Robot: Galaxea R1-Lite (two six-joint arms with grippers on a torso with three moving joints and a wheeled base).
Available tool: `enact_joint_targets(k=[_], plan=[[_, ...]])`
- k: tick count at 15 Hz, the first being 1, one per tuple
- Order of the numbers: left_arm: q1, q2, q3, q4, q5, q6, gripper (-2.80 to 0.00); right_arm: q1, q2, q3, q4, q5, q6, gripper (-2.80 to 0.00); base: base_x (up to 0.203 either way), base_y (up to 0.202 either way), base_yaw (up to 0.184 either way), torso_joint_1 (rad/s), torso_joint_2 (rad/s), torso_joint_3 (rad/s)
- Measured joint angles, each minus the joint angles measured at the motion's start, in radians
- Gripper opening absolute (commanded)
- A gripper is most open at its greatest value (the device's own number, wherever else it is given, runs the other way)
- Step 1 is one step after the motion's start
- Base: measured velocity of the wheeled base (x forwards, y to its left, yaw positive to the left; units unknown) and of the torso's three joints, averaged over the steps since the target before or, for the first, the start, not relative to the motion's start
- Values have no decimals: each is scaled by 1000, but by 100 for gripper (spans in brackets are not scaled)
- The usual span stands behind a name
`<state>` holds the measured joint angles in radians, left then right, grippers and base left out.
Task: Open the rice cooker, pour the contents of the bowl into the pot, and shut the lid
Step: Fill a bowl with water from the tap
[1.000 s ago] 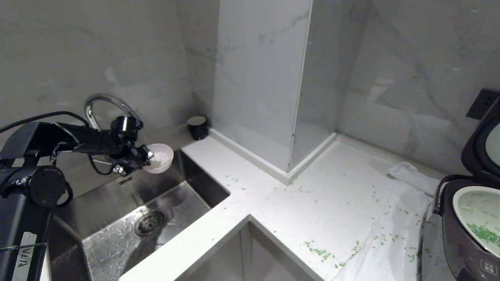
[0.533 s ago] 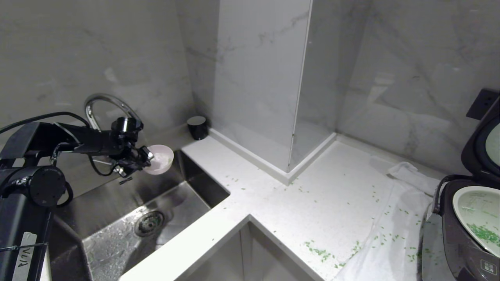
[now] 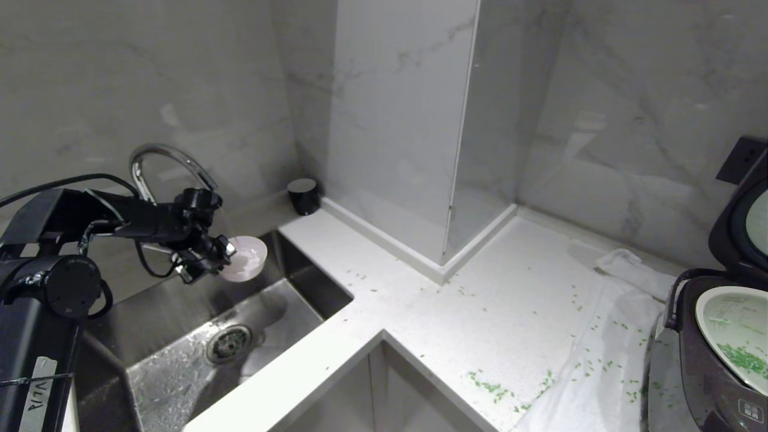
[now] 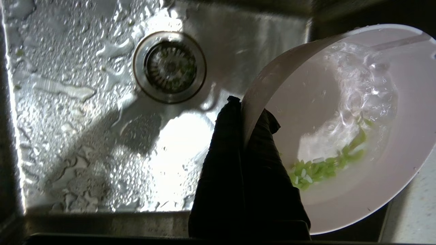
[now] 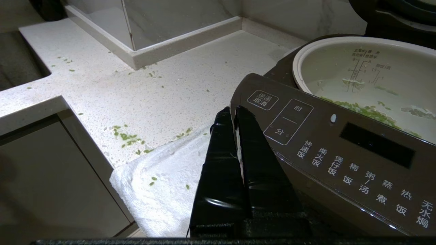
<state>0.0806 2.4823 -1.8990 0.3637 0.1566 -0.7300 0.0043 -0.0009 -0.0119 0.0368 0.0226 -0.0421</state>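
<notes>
Rinsing | left gripper [image 4: 243, 112] pinching bowl [image 4: 344, 190] rim over sink [image 4: 85, 143], now lower, water running in | contents [image 4: 327, 163]: few bits left | pot [image 5: 340, 61] holds most; lid [image 3: 735, 222] up, closing pending | right gripper [image 5: 233, 114] pressed together beside rice cooker [image 5: 340, 149]

- Pale pink bowl [image 4: 344, 136] tilted above the sink, water and green bits [image 4: 323, 166] inside.
- Dark rice cooker [image 5: 340, 149], lid [image 3: 741, 222] up, green bits in its white pot [image 5: 368, 81].
</notes>
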Motion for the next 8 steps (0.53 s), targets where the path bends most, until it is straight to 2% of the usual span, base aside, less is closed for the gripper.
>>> enact_joint_targets(k=[5, 8], plan=[[-24, -11, 30, 32, -10, -1, -280, 0, 0, 0, 0, 0, 0, -280, 0, 0, 0, 0, 0, 0], [-46, -17, 48, 97, -64, -10, -280, 0, 0, 0, 0, 0, 0, -280, 0, 0, 0, 0, 0, 0]])
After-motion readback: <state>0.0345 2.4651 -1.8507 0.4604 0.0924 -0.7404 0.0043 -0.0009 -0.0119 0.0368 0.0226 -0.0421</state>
